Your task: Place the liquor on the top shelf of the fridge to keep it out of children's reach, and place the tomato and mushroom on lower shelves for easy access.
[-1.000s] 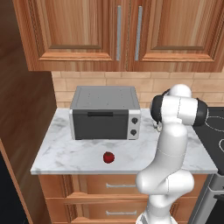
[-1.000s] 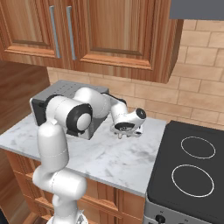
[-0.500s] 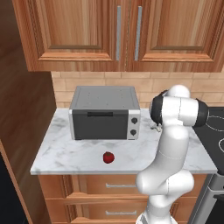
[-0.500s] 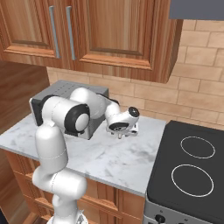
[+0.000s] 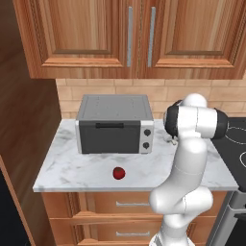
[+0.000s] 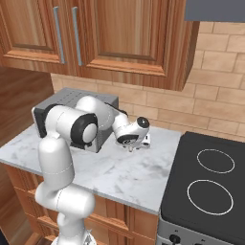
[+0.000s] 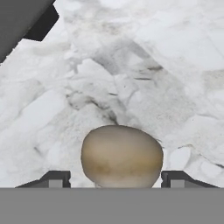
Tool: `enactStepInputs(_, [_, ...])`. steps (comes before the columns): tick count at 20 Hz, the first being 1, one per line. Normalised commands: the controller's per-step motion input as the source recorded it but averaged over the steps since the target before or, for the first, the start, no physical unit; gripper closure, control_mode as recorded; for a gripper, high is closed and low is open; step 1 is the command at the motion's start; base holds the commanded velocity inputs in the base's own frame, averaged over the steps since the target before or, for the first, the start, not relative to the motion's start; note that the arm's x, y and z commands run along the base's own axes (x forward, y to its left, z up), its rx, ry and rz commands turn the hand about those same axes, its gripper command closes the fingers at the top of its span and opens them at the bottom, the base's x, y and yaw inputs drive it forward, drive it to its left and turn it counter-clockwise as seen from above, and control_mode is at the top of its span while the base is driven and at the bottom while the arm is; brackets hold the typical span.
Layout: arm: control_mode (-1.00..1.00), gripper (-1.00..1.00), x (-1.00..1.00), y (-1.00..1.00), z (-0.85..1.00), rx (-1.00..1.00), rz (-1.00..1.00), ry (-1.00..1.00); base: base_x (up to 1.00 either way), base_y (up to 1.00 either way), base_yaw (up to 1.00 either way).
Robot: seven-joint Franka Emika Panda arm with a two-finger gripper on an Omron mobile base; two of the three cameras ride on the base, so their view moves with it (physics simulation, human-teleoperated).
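Two small dark fingertips (image 7: 54, 178) rise at the bottom of the hand view, set wide apart, and the tiny pale beige mushroom (image 7: 122, 156) with its rounded cap sits between them but nearer the right one, a clear gap showing on the left side and no visible gap on the right. Beneath the mushroom lies the white and grey marble countertop (image 7: 131, 65), and a dark grey corner of the boxy grey countertop oven (image 7: 19, 17) shows up and to the left of the mushroom in that tilted view. From the right base view the white two-finger gripper (image 6: 132, 146) hangs low over the countertop (image 6: 119, 174) just beside the oven (image 6: 72, 103), on the side facing the black glass stovetop (image 6: 210, 182) with its two white burner rings; the mushroom itself is too hidden under the hand to make out there. In the left base view the small glossy red tomato (image 5: 119, 173) rests on the countertop (image 5: 67, 168) in front of the oven (image 5: 115, 124), near the counter's front edge and well apart from the gripper. Brown wooden wall cabinets (image 5: 129, 36) with grey bar handles hang above the oven.
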Motion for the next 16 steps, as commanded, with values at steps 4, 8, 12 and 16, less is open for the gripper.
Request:
enactStepInputs(4, [-1.0,1.0,0.0,0.14,-0.25,0.0,0.0,0.0,0.0,0.0,0.0])
enactStepInputs(8, [-1.0,1.0,0.0,0.16,-0.29,-0.01,0.0,0.0,0.0,0.0,0.0])
enactStepInputs(12, [-1.0,1.0,-0.03,0.21,-0.29,-0.02,0.0,0.0,0.0,0.0,0.0])
enactStepInputs(16, [-1.0,1.0,-0.12,0.15,-0.17,-0.01,0.0,0.0,0.0,0.0,0.0])
